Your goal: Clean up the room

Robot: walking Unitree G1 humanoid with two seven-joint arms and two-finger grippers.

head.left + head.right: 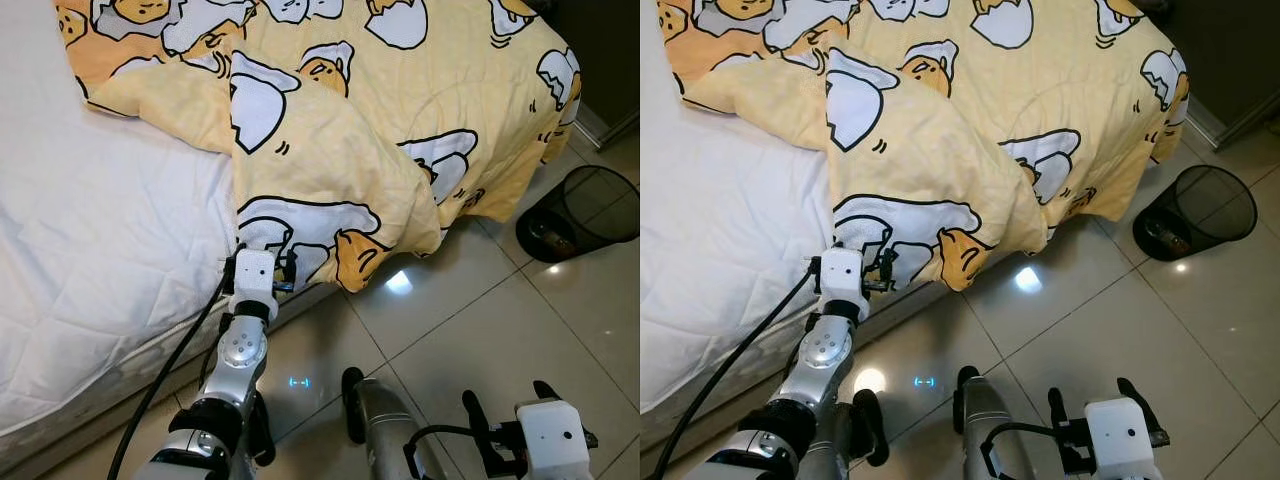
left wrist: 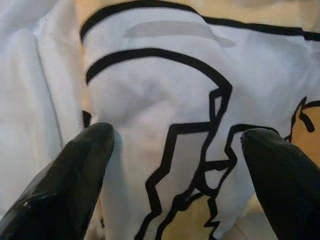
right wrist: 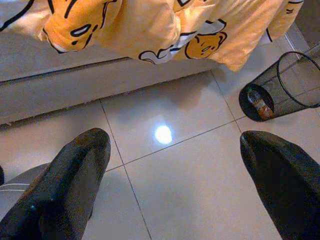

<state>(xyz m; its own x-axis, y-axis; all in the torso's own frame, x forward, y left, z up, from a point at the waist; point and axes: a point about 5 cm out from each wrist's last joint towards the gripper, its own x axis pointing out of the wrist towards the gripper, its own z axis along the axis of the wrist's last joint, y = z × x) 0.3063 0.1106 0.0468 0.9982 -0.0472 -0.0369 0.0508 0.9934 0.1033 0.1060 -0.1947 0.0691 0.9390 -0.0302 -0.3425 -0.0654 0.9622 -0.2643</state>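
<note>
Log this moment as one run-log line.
left claw: open, at hanging blanket edge | right claw: open, idle above floor | bed: unmade | bin: beside bed

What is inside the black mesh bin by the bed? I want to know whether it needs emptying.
The bin holds what looks like a small bottle with an orange label, lying on its bottom. The mesh wall and rim hide the far side, so other rubbish cannot be ruled out.
</note>
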